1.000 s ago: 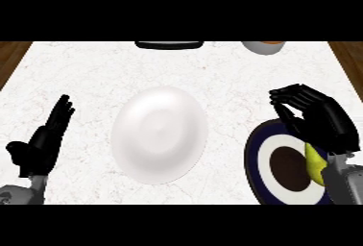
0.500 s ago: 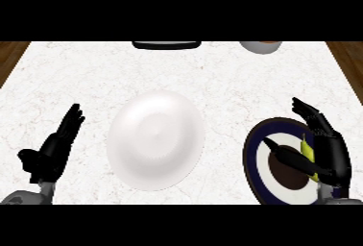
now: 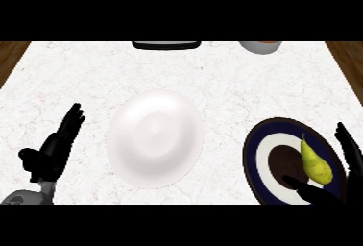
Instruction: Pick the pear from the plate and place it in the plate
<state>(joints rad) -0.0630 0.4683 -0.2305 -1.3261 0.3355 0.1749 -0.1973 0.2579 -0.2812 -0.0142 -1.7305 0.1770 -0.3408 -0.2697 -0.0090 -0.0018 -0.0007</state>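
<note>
**Location of item.** The pear (image 3: 315, 163) is found lying on the dark-rimmed plate (image 3: 255, 144) at the near right of the worktop (image 3: 212, 81), stem pointed to the far side. It is not lifted. The white plate (image 3: 156, 139), judged to be the destination, is set at the centre, well apart from the dark one.

**Step in hand.** A grasp on the pear is judged to be in preparation. For a sound grasp, the fingers should be closed on the thick lower body, not on the narrow neck. The pear should be raised clear of the rim before it is carried left. A rolling fruit is to be expected if only one side is pressed.

**Pose.** The right hand (image 3: 349, 150) is seen spread open, with nothing held. Its fingers are placed just right of the pear and its thumb (image 3: 305, 188) near the pear's near end; contact cannot be confirmed. The left hand (image 3: 53, 153) is noted at rest near the left edge, fingers straight and up, nothing held.
</note>
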